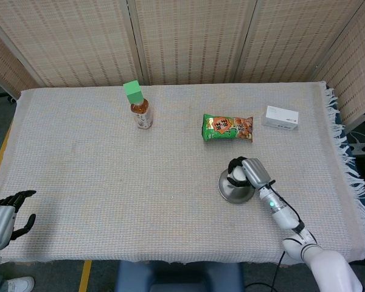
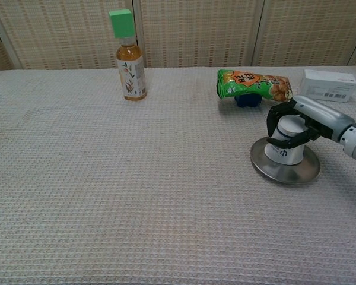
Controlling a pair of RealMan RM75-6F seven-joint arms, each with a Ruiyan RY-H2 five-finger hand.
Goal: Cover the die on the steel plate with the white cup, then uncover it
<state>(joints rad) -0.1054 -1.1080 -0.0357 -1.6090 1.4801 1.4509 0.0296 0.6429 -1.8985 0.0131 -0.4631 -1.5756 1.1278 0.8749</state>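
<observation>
Right hand [image 2: 293, 122] is grasping the white cup [image 2: 286, 142], black fingers [image 2: 277, 117] wrapped round its upper part, cup upside down on the steel plate [image 2: 286, 169]. In the chest view the cup looks slightly tilted, sitting toward the far side of the plate; can't tell if its rim is fully down on the steel or just lifted. Die not visible in either view, so can't say where it sits. In the head view same picture: right hand [image 1: 246, 171] over the cup [image 1: 235, 176], plate [image 1: 233, 190] showing mostly on the near-left side of it.

Left hand [image 1: 9, 214] is off the near-left corner of the bench [image 1: 97, 201], released, dark fingers apart, holding nothing, well away from the plate.

Rest of the bench: tea bottle with green cap [image 2: 130, 59] upright at the far left-centre; green snack bag [image 2: 253, 85] lying on its side beyond the plate, resting on a small blue thing [image 2: 245, 101]; small white box [image 2: 329, 85] far right. Bench is covered with a beige waffle-weave cloth [image 2: 107, 178], fringe at the right edge in the head view
</observation>
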